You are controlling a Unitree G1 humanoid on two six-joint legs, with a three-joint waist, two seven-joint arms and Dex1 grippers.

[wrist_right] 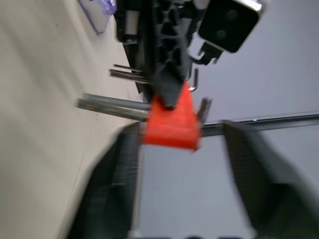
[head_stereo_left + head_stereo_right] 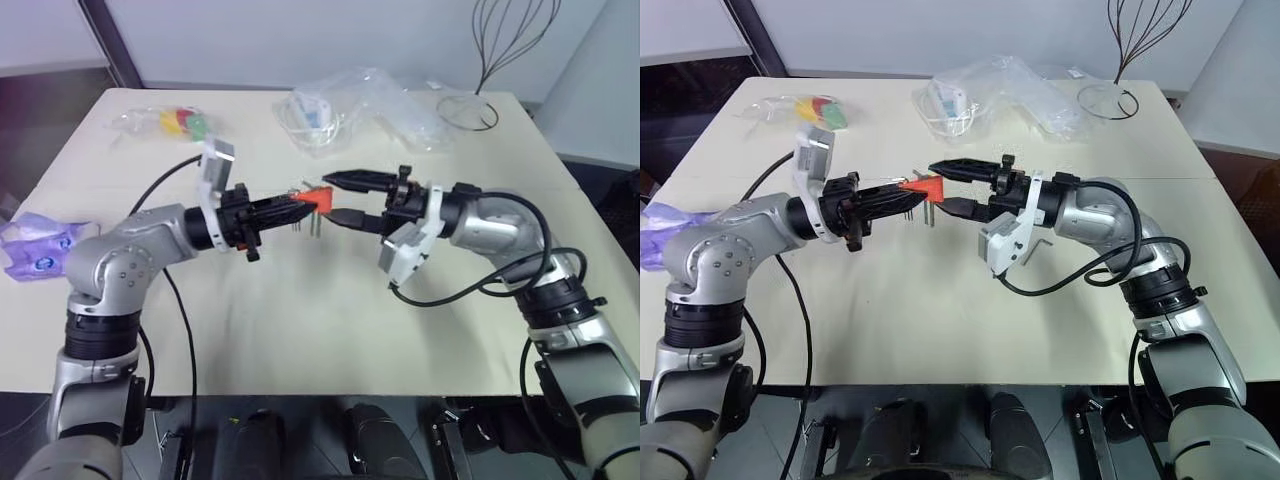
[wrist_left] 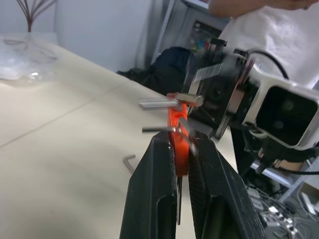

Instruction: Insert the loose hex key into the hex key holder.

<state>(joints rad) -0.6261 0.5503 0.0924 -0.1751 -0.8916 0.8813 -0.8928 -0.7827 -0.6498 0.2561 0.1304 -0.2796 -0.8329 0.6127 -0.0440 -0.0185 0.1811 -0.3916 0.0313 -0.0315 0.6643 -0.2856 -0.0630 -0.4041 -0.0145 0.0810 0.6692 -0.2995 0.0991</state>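
The left pincer grips the orange holder, the right pincer gapes wide and empty, and the loose hex key lies on the counter, uninserted.

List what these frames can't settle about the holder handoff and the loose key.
- Hex key holder: its empty slot is hidden in the left wrist view, pinched between the left hand fingers.
- Right hand: open around the holder; touching or not is lost to blur in the right wrist view.
- Loose hex key: on the table, too small to size.
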